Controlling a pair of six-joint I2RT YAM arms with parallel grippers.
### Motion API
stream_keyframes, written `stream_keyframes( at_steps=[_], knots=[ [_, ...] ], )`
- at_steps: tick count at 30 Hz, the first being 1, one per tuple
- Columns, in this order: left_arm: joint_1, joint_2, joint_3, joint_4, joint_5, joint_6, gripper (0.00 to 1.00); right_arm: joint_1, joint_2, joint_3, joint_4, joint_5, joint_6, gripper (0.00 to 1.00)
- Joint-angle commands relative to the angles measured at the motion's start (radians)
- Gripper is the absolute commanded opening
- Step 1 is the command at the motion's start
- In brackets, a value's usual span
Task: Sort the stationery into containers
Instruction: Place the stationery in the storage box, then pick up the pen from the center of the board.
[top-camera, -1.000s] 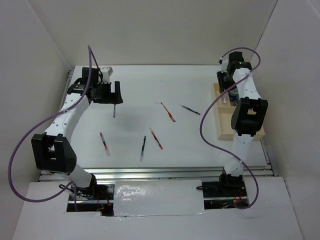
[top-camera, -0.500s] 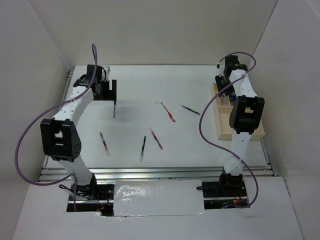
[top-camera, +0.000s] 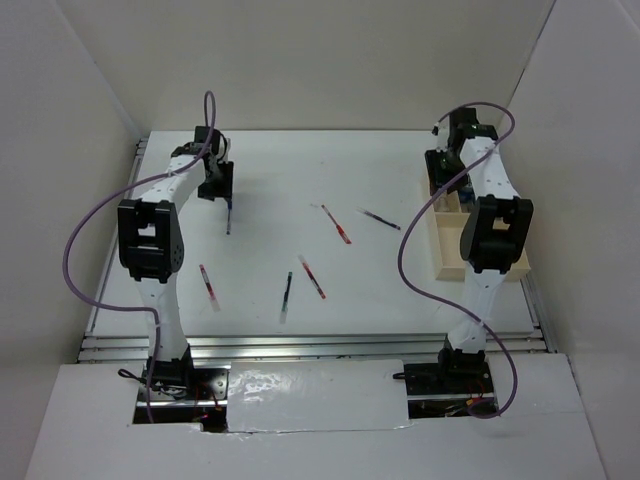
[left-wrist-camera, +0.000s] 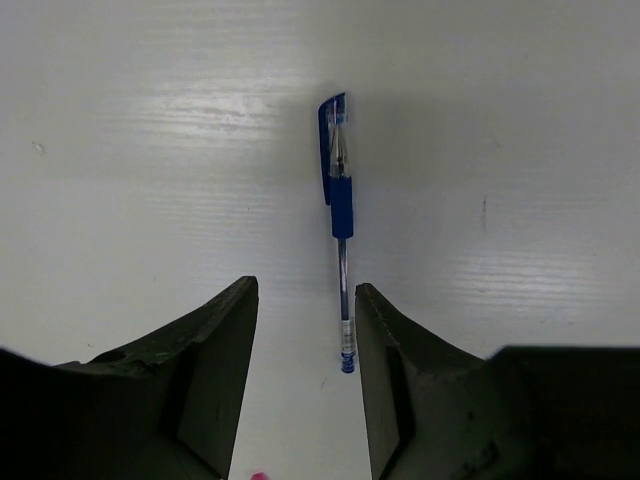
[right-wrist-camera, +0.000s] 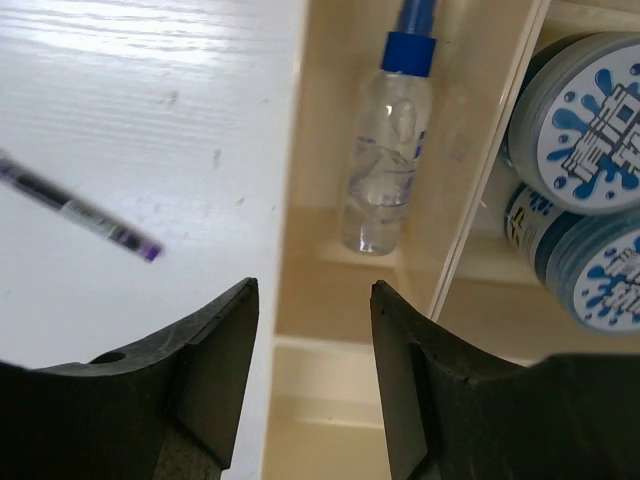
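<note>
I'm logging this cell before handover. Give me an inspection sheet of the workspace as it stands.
Surface: white table, six pens loose on it.
Job's things: blue pen by the left arm, purple pen near the tray; bottle in one compartment, two rolls in the next.
Clutter: nothing seen.
Grippers: left gripper open over the blue pen's end; right gripper open over the tray's edge.
Cables: purple cable looping beside each arm.
Surroundings: white walls on three sides.
</note>
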Motion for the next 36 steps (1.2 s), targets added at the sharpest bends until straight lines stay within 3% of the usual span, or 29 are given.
stream_keyframes(
  at_steps=[1, 8, 14, 17, 20, 23, 28, 31, 36],
  knots=[
    [-0.003, 0.017, 0.016, -0.054, -0.019, -0.021, 0.55, 0.020, -0.130, 0.015, -0.052, -0.064, 0.029, 0.56],
    [-0.025, -0.024, -0.156, 0.008, 0.001, -0.010, 0.53, 0.014, -0.313, -0.043, -0.072, -0.190, 0.058, 0.56],
    [-0.055, 0.032, -0.173, 0.001, 0.007, 0.004, 0.44, -0.002, -0.503, -0.190, -0.066, -0.303, 0.053, 0.56],
    [-0.060, 0.052, -0.179, 0.006, 0.014, 0.004, 0.30, -0.017, -0.586, -0.251, -0.074, -0.340, 0.041, 0.56],
    [-0.066, 0.077, -0.176, -0.008, 0.021, 0.005, 0.09, -0.032, -0.667, -0.325, -0.068, -0.388, 0.030, 0.56],
    [-0.060, 0.056, -0.179, -0.014, 0.079, 0.027, 0.00, -0.040, -0.730, -0.402, -0.056, -0.490, -0.019, 0.54],
    [-0.054, -0.130, -0.205, -0.020, 0.402, 0.099, 0.00, 0.053, -0.910, -0.535, 0.041, -0.471, -0.126, 0.50],
    [-0.080, -0.234, -0.200, -0.095, 0.621, 0.126, 0.00, 0.200, -0.994, -0.573, 0.090, -0.388, -0.229, 0.48],
    [-0.190, -0.345, -0.257, -0.221, 0.846, 0.220, 0.00, 0.478, -1.101, -0.614, 0.178, -0.311, -0.369, 0.41]
  ],
)
